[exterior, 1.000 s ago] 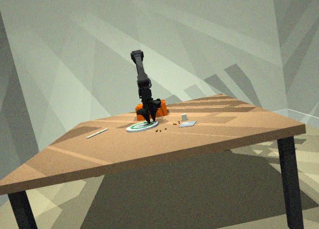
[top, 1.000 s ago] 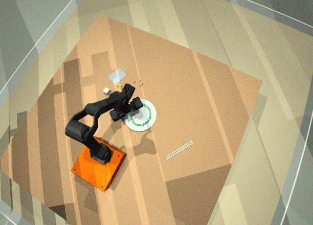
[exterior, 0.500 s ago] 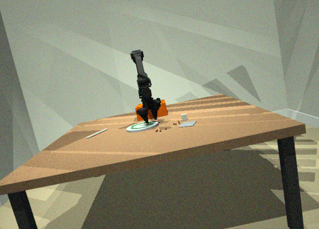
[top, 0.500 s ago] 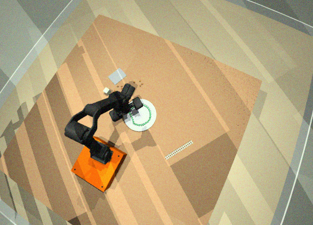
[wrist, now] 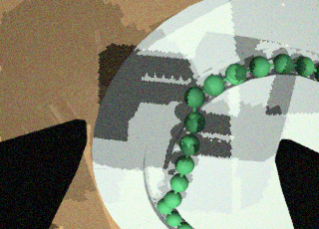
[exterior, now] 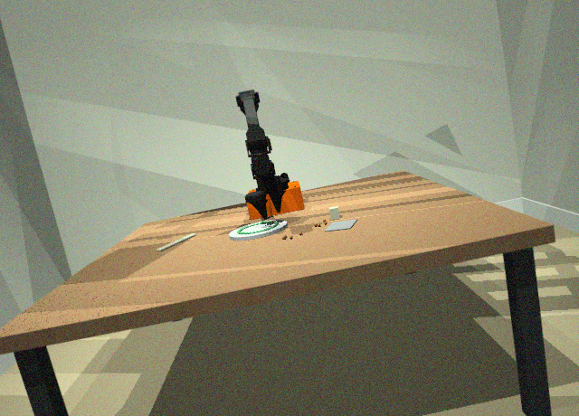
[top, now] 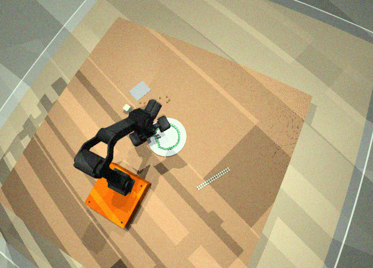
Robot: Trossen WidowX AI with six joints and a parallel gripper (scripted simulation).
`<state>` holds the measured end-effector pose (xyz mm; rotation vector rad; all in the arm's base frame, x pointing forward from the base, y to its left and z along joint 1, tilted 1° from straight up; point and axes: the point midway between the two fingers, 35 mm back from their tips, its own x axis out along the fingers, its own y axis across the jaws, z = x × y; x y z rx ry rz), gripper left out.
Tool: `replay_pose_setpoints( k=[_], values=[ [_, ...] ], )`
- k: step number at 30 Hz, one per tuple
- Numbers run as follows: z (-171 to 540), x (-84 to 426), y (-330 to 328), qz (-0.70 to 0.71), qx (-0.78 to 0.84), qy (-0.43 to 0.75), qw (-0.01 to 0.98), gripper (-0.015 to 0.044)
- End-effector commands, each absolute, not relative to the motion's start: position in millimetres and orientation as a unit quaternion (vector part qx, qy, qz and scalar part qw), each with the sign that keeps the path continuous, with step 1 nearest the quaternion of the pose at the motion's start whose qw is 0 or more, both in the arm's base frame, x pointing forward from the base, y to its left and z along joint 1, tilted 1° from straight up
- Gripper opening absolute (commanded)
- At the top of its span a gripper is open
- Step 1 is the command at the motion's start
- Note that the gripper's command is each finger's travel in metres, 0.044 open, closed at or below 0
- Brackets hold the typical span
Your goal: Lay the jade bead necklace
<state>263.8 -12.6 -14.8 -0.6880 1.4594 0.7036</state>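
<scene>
One necklace (top: 179, 136) (exterior: 241, 230) (wrist: 259, 66) of green beads is laid in a loop on the one board (top: 183, 138) (exterior: 238, 237) (wrist: 120, 184). More than a dozen of its beads are shown in the wrist view, where a sharp bend is formed and, below it, a stretch of the groove's curve is left outside the beads. Whether every bead is seated cannot be told.

The one tool (top: 157, 136) (exterior: 266, 217) (wrist: 185, 141) is opened wide over the board's rim, its two fingers set well apart, with nothing held. It is carried by one black arm (top: 120, 129) (exterior: 252, 115), mounted on one orange base (top: 104, 211) (exterior: 293, 196).

Near the board, at least six brown beads (top: 166, 97) (exterior: 284, 237) are scattered on the tabletop (top: 196, 93) (exterior: 327, 262) (wrist: 30, 20). Beyond them, one grey pad (top: 139, 90) (exterior: 341, 225) is laid flat, with one pale block (top: 126, 108) (exterior: 334, 212) near it. On the board's other side, well apart, two parallel rows of pale beads (top: 213, 178) (exterior: 175, 241) are placed.
</scene>
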Motion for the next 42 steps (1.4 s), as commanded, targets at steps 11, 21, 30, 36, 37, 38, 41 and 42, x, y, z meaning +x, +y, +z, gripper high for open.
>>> replay_pose_setpoints(
  k=[11,21,30,36,37,38,41,42],
  values=[
    [-8,268,-16,0.306,-0.310,0.628,0.645,0.0120],
    [-23,268,-16,0.307,-0.310,0.629,0.643,0.0120],
    [-37,266,-16,0.309,-0.310,0.630,0.642,0.0120],
    [-40,266,-16,0.309,-0.310,0.630,0.641,0.0120],
    [-37,267,-16,0.307,-0.309,0.629,0.644,0.0094],
    [-37,267,-16,0.307,-0.309,0.629,0.644,0.0067],
    [-37,267,-16,0.307,-0.309,0.629,0.644,0.0000],
    [-37,267,-16,0.307,-0.309,0.629,0.644,0.0000]
  ],
)
